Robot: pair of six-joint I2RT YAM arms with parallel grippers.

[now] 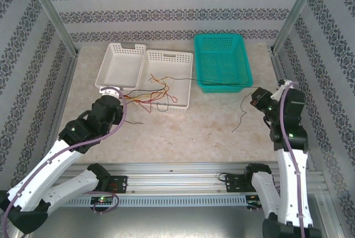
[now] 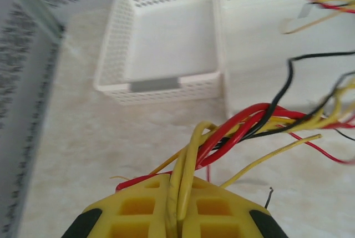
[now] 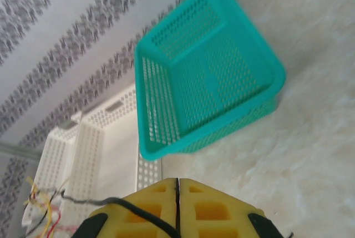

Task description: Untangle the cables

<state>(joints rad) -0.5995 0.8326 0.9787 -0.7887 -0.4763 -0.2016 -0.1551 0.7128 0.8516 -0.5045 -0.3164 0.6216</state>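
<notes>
While the left gripper (image 2: 178, 218) is clamped tight on one end of the yellow, red and black cables (image 2: 260, 121), the bunch trails away to its right into the white basket (image 1: 169, 57). From there one black cable (image 1: 217, 82) stretches on across the teal basket (image 1: 222, 55) front to the right gripper (image 3: 177, 204), whose fingers are pressed together on it. That strand is stretched in the air, so I'd judge pulling it free falls to the right arm.

yellow, red, black cables (image 1: 151, 90) lie bunched across white basket (image 1: 169, 54).
</notes>
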